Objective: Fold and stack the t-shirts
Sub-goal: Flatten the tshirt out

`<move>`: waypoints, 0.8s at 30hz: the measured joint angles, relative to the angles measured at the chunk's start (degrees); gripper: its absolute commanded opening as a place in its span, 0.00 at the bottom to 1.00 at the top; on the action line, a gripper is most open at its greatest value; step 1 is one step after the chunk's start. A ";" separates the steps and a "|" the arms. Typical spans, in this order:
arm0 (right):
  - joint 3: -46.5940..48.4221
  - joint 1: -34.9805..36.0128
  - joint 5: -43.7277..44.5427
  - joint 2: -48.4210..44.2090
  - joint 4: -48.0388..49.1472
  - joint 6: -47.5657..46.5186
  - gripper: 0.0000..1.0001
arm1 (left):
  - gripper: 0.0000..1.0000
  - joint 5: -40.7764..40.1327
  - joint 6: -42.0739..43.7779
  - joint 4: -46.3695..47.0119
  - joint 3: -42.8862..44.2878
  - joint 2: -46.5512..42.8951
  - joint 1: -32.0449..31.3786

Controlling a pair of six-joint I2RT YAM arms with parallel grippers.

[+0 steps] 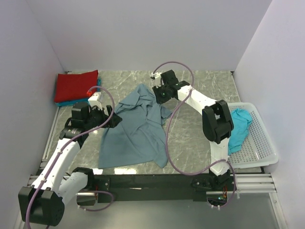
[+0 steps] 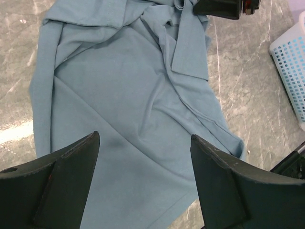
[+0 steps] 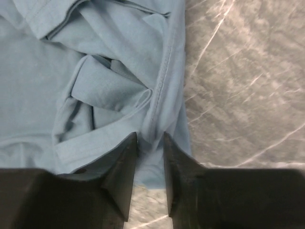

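Slate-blue cotton t-shirt (image 1: 133,133) lies crumpled mid-table. The right gripper (image 3: 150,138) is slightly open at its hemmed edge, and the left gripper (image 2: 144,138) hangs spread wide over its left side. Bare grey marble tabletop (image 1: 190,138) lies to its right, with white walls (image 1: 143,33) on 3 sides.

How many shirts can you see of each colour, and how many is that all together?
slate-blue shirt: 1
red shirt: 1
turquoise shirts: 2, one in the basket, one only peeking out under the red shirt
Total: 4 shirts
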 measured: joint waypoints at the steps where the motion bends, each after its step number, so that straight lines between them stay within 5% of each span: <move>1: 0.00 -0.17 -0.37 -0.26 -0.04 -0.24 0.39 | 0.82 0.24 0.00 0.00 0.00 0.02 0.00; 6: 0.15 -0.90 -1.57 -0.37 -0.90 -1.29 0.44 | 0.82 0.72 0.02 0.02 0.00 0.00 0.00; 10: 0.15 -1.07 -2.23 -0.35 -1.73 -1.70 0.38 | 0.82 0.76 0.00 0.00 0.00 0.00 0.00; 11: 0.15 -1.07 -2.49 -0.35 -2.01 -1.90 0.33 | 0.82 0.81 0.02 0.02 0.00 0.00 0.00; 13: 0.22 -1.11 -3.08 -0.33 -2.43 -2.36 0.02 | 0.82 0.92 0.02 0.02 0.00 0.00 0.00; 14: 0.24 -1.25 -3.30 -0.33 -2.60 -2.56 0.00 | 0.82 0.94 0.02 0.00 0.00 0.00 0.00; 24: 7.02 -3.72 10.27 -0.33 1.22 -7.17 0.00 | 0.82 2.49 0.07 0.11 0.00 0.00 -0.02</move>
